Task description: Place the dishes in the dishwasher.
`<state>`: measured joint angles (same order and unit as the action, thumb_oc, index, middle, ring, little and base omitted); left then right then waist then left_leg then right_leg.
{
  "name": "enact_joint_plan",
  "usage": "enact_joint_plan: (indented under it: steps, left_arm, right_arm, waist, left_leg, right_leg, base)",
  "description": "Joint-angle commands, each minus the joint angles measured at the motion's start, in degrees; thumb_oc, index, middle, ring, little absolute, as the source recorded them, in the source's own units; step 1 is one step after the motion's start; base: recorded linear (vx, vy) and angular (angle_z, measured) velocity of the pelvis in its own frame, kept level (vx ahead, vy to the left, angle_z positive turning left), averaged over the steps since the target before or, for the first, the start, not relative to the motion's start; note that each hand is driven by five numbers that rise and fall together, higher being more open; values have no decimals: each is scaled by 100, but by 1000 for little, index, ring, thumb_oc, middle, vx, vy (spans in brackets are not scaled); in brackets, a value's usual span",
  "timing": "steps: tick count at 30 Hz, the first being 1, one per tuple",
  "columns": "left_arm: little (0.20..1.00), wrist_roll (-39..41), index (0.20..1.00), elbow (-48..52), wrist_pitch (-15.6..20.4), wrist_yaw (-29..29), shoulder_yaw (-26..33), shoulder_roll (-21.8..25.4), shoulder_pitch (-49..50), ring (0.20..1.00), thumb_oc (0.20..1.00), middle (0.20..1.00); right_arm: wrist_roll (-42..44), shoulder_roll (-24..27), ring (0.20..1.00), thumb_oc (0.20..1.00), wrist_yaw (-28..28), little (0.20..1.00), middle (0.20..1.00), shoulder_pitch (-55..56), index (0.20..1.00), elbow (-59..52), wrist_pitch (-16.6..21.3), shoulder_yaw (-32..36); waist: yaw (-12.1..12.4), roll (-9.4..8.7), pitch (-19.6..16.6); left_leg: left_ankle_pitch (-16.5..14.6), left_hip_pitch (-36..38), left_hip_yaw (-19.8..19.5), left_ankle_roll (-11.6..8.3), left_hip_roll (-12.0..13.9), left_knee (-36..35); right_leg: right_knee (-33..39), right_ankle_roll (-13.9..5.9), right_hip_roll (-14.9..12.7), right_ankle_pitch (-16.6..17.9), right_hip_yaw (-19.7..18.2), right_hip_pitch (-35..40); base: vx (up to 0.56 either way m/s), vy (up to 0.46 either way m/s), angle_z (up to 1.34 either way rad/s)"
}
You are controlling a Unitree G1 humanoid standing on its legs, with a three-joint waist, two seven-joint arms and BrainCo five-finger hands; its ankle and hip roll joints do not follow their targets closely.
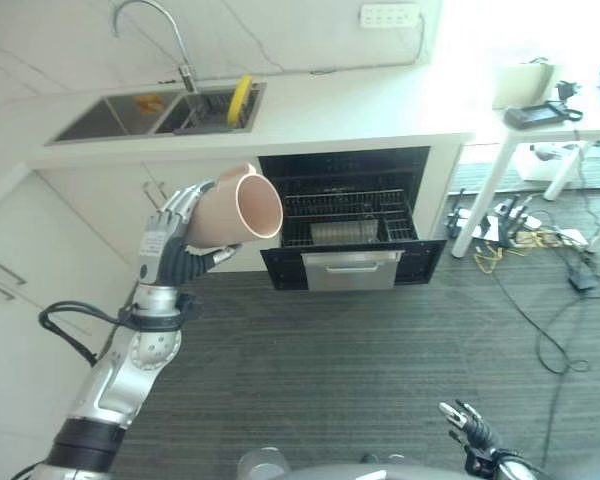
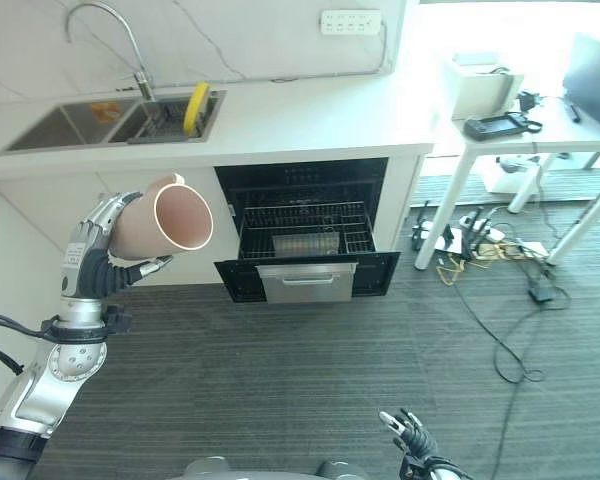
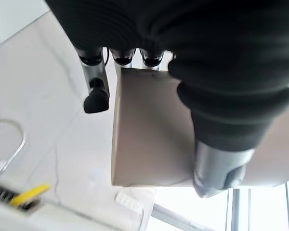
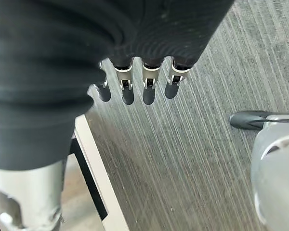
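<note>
Grey carpet floor (image 1: 360, 350) before open dishwasher (image 1: 348, 235); left hand (image 1: 175, 245) curled round pink cup (image 1: 235, 210), right hand (image 4: 135, 86) low, fingers relaxed.

Curved faucet (image 1: 150, 22) over double sink (image 1: 130, 114), wall outlet (image 1: 389, 15), white side table (image 1: 540, 115), floor cables (image 1: 540, 250)

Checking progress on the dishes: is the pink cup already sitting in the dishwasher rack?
No, the pink cup is held up in the left hand, off to the side of the pulled-out dishwasher rack.
</note>
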<state>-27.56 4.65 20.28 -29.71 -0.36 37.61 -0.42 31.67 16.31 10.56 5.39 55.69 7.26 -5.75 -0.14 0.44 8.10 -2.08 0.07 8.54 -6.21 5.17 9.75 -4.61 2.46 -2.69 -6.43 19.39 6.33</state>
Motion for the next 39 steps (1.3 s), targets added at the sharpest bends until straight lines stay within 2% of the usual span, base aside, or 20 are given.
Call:
enact_joint_plan:
  steps: [1, 2, 4, 8, 10, 14, 15, 19, 20, 22, 23, 25, 26, 28, 30, 32, 34, 37, 38, 39]
  left_arm:
    - [200, 265, 200, 278, 24, -352, 11, 159, -516, 200, 200, 200]
    - [200, 224, 200, 242, 42, -375, 11, 117, -499, 200, 200, 200]
    - [200, 247, 200, 177, 127, -365, 45, 99, -476, 200, 200, 200]
    - [200, 293, 200, 87, 375, -261, 111, 113, -465, 200, 200, 200]
    - [200, 256, 200, 32, 421, -216, 71, 128, -495, 200, 200, 200]
    - [200, 139, 200, -46, 392, -173, -43, 206, -679, 200, 200, 200]
    - [200, 101, 200, -74, 352, -162, -90, 210, -722, 200, 200, 200]
    - [200, 107, 200, -179, 367, -117, -267, 297, -912, 200, 200, 200]
    - [200, 113, 200, -188, 363, -106, -287, 308, -935, 200, 200, 200]
    - [200, 218, 200, -200, 289, 2, -307, 414, -1021, 200, 200, 200]
    - [200, 282, 200, -232, 219, -23, -396, 462, -1089, 200, 200, 200]
    - [200, 298, 200, -218, 198, -8, -461, 457, -1154, 200, 200, 200]
    - [200, 312, 200, -178, 179, 24, -510, 458, -1206, 200, 200, 200]
    - [200, 355, 200, -121, 132, 97, -544, 531, -1294, 200, 200, 200]
    - [200, 386, 200, -120, 172, 120, -522, 549, -1294, 200, 200, 200]
    - [200, 377, 200, -54, 188, 149, -414, 516, -1191, 200, 200, 200]
    - [200, 316, 200, 20, 184, 138, -250, 465, -1014, 200, 200, 200]
    - [200, 310, 200, 37, 177, 140, -229, 461, -991, 200, 200, 200]
    - [200, 369, 200, 151, 127, 24, -52, 336, -646, 200, 200, 200]
    - [200, 406, 200, 228, 124, 26, 28, 320, -523, 200, 200, 200]
  right_arm:
    - [106, -50, 1000, 1000, -28, 1000, 1000, -128, 1000, -198, 277, 56]
    - [49, -60, 1000, 1000, 16, 1000, 1000, -82, 1000, -157, 301, 72]
    - [-15, -57, 1000, 1000, 70, 1000, 1000, -16, 1000, -106, 376, 121]
    - [119, 2, 1000, 1000, -24, 1000, 1000, 18, 1000, -22, 468, 263]
    - [205, -9, 1000, 1000, -114, 1000, 1000, 2, 1000, 12, 454, 401]
    - [193, -181, 1000, 1000, -162, 1000, 1000, 72, 1000, -42, 401, 556]
    - [168, -230, 1000, 1000, -162, 1000, 1000, 88, 1000, -48, 405, 588]
    - [184, -341, 1000, 1000, -114, 1000, 1000, 170, 1000, -209, 498, 573]
    - [176, -348, 1000, 1000, -102, 1000, 1000, 184, 1000, -229, 506, 570]
    - [9, -381, 1000, 1000, -37, 1000, 1000, 260, 1000, -393, 497, 439]
    - [-43, -352, 1000, 1000, -49, 1000, 1000, 245, 1000, -469, 489, 275]
    - [41, -313, 1000, 1000, -38, 1000, 1000, 226, 1000, -452, 520, 285]
    - [112, -267, 1000, 1000, -11, 1000, 1000, 188, 1000, -428, 530, 316]
    - [194, -233, 1000, 1000, 29, 1000, 1000, 62, 1000, -369, 465, 360]
    - [206, -248, 1000, 1000, 10, 1000, 1000, 14, 1000, -371, 417, 400]
    - [182, -291, 1000, 1000, -4, 1000, 1000, -22, 1000, -425, 324, 431]
    - [89, -325, 1000, 1000, 26, 1000, 1000, -63, 1000, -445, 257, 408]
    - [84, -324, 1000, 1000, 28, 1000, 1000, -66, 1000, -445, 255, 397]
    - [115, -215, 1000, 1000, -82, 1000, 1000, -122, 1000, -551, 38, 267]
    - [121, -165, 1000, 1000, -99, 1000, 1000, -88, 1000, -644, -12, 218]
  waist:
    - [-55, 213, -23]
    - [-23, 263, -21]
    - [-13, 299, -26]
    - [-29, 327, -51]
    - [-63, 313, -68]
    - [-65, 181, -76]
    - [-49, 134, -68]
    - [-89, 93, -59]
    - [-80, 86, -63]
    - [-94, 103, -54]
    - [-158, 16, -34]
    - [-205, -22, -45]
    - [-259, -129, -34]
    - [-375, -265, -5]
    - [-422, -303, -9]
    - [-418, -296, -18]
    - [-355, -287, -27]
    - [-362, -279, -24]
    - [-290, -280, -47]
    - [-333, -253, -48]
  left_leg:
    - [439, 193, -115, -122, 317, -865]
    - [681, 128, -93, -212, 399, -1135]
    - [810, 101, 21, -242, 477, -1280]
    - [719, 150, 68, -230, 526, -1242]
    - [610, 242, 152, -191, 451, -1182]
    - [194, 225, 134, 111, 149, -732]
    - [32, 159, 124, 256, 48, -514]
    - [-199, 165, 191, 592, -164, -396]
    - [-219, 165, 208, 621, -190, -391]
    - [-316, 257, 282, 739, -276, -383]
    - [-424, 393, 309, 744, -334, -362]
    - [-419, 384, 228, 701, -335, -315]
    - [-509, 431, 164, 637, -382, -258]
    - [-761, 601, 162, 571, -404, -249]
    - [-910, 697, 119, 558, -388, -252]
    - [-1017, 759, 70, 495, -215, -179]
    - [-1037, 842, 44, 368, 79, -103]
    - [-1040, 850, 41, 355, 104, -98]
    - [-843, 1030, 34, 147, 733, 50]
    - [-686, 998, -13, 65, 887, 117]
  right_leg:
    - [-43, -839, -265, 87, -600, -73]
    - [50, -845, -250, 38, -589, 63]
    - [107, -850, -273, 2, -527, 159]
    - [40, -899, -417, -39, -436, 164]
    - [-10, -1029, -610, 32, -387, 172]
    - [-255, -1282, -955, 66, -516, 175]
    - [-444, -1321, -1032, 39, -610, 138]
    - [-1393, -1328, -1124, 295, -869, -148]
    - [-1524, -1327, -1136, 300, -905, -220]
    - [-2113, -1245, -1105, 395, -811, -491]
    - [-1913, -1197, -1011, 293, -877, -630]
    - [-1434, -1156, -903, 249, -979, -638]
    - [-722, -1227, -1059, 476, -1030, -683]
    - [-73, -1519, -1430, 1316, -1217, -944]
    - [193, -1642, -1575, 1653, -1387, -1068]
    - [223, -1682, -1665, 1722, -1466, -1120]
    - [63, -1689, -1699, 1557, -1324, -1126]
    - [31, -1684, -1689, 1530, -1317, -1131]
    - [-485, -1568, -1268, 840, -1252, -1122]
    - [-629, -1428, -1125, 694, -1239, -1142]
  base:
    - [274, 196, 2]
    - [208, 164, 0]
    - [178, 193, -14]
    - [168, 281, -7]
    - [175, 343, -11]
    - [166, 302, 0]
    - [121, 273, 12]
    - [108, 293, -3]
    - [132, 282, -9]
    - [199, 220, -10]
    - [199, 66, -23]
    - [196, -101, -13]
    - [259, -256, 8]
    - [330, -378, 26]
    - [304, -364, 47]
    - [301, -457, 46]
    - [255, -419, 41]
    - [189, -296, 8]
    - [500, -786, 9]
    - [636, -1029, 36]
